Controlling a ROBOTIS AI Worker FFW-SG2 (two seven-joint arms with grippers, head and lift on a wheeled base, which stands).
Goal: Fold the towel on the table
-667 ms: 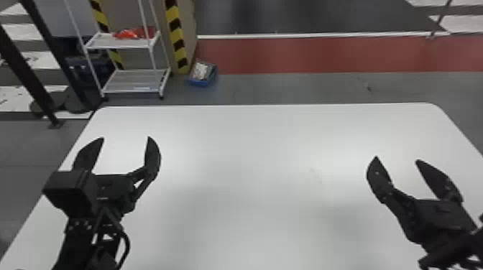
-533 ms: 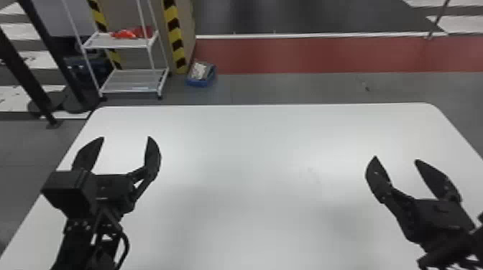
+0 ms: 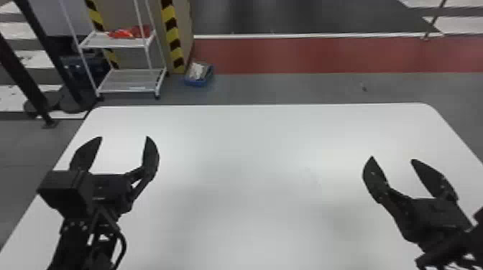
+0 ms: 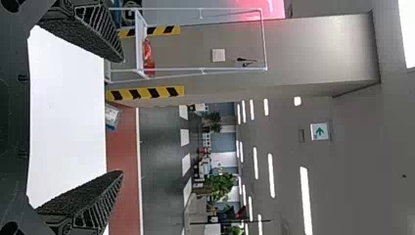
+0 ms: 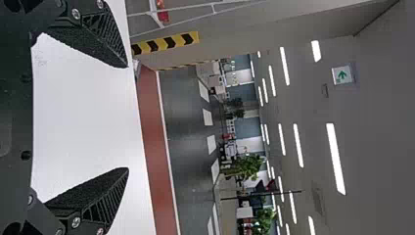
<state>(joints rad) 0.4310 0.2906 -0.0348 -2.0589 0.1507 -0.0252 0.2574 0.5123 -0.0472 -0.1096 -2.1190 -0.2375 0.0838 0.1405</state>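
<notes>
White, the table [image 3: 258,143] spreads beneath the left gripper [image 3: 124,136], its fingers parted wide, and the right gripper [image 3: 392,158], also gaping; a wheeled rack [image 3: 125,92] stands beyond the left one.

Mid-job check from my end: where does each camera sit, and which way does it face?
Head view: on the head, facing forward and down at the white table; left tool and right tool show.
Left wrist view: on that wrist, facing past its own fingers across the table into the room.
Right wrist view: likewise on its wrist, past its own fingers.
Shared: both wrist views catch the green-arrow sign.
</notes>
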